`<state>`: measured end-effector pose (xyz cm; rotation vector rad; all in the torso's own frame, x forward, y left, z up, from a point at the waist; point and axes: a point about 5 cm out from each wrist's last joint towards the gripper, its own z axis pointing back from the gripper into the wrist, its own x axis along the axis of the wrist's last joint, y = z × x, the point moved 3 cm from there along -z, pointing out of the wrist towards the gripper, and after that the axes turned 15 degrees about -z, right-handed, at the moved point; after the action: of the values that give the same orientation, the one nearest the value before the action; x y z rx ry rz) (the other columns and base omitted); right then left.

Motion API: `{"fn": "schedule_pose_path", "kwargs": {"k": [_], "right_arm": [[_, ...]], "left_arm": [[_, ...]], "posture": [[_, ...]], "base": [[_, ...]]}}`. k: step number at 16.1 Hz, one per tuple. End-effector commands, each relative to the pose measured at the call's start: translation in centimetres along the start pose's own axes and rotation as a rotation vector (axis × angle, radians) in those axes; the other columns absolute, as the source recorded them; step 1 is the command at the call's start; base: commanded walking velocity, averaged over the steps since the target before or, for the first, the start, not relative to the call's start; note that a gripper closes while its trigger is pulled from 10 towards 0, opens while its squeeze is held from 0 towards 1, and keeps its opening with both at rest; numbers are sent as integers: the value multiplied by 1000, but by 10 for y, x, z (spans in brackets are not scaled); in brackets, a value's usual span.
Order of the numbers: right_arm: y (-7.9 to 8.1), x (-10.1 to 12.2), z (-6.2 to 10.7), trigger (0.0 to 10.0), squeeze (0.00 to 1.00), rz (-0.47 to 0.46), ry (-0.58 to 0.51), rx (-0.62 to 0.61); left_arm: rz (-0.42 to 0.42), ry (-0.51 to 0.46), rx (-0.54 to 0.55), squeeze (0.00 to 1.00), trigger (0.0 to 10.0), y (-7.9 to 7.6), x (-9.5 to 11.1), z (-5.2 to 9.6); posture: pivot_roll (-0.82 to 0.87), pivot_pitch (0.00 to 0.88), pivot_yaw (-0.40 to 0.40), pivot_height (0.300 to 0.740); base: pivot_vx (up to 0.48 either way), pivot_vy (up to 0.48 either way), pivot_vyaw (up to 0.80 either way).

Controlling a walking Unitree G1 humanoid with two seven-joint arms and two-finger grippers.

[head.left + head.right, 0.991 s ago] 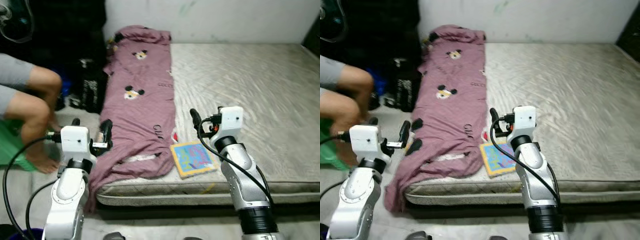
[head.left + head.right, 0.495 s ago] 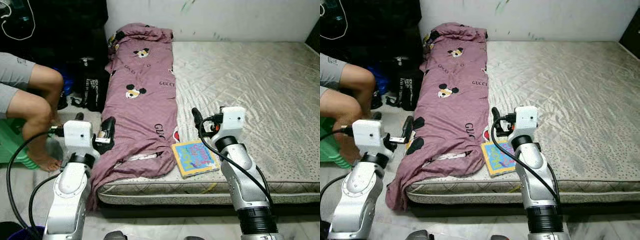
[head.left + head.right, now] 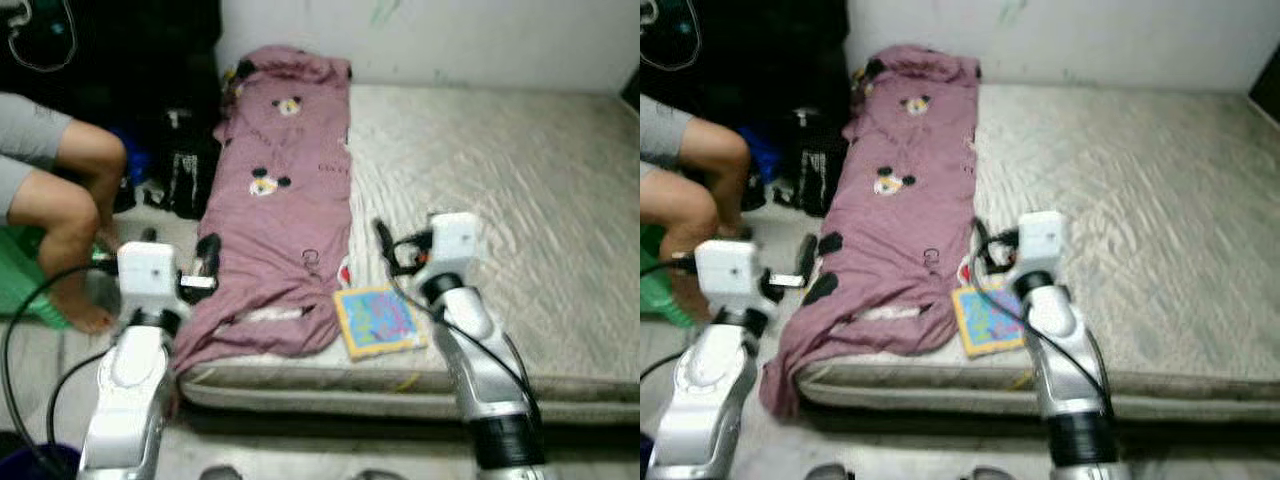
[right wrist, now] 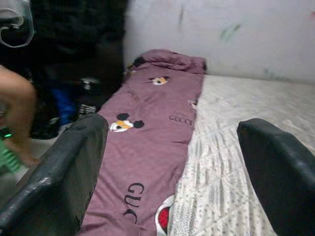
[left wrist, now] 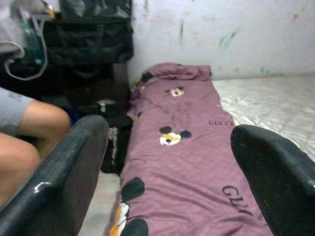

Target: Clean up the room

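Low in the frame both claws, left claw (image 3: 180, 262) and right claw (image 3: 383, 238), gape wide and hold nothing. The colourful book (image 3: 378, 319) lies at the mattress (image 3: 520, 200) front edge, so a clumsy nudge could tip it off. Farther up, the purple blanket (image 3: 283, 190) droops toward a seated person's leg (image 3: 60, 215) at left, which a sweeping arm might strike.

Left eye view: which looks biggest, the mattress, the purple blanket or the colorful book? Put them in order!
1. The mattress, by far the widest.
2. The purple blanket, a long strip along the mattress's left side.
3. The colorful book, small, near the front edge beside the blanket.
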<state>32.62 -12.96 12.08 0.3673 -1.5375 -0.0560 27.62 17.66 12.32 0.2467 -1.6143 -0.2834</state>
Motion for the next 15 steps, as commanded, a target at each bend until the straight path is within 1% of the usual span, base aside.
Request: {"fn": "schedule_pose_path", "kwargs": {"k": [1,15], "right_arm": [[-10,4,2,10000,0,16,-11,-29],[-10,4,1,10000,0,24,-6,-21]], "left_arm": [[14,-10,-14,0,10000,-6,3,-1],[22,-9,-13,0,10000,-7,3,-1]], "posture": [[-77,0,-7,740],[-75,0,-15,740]], "base": [[0,-352,0],[0,-354,0]]}}
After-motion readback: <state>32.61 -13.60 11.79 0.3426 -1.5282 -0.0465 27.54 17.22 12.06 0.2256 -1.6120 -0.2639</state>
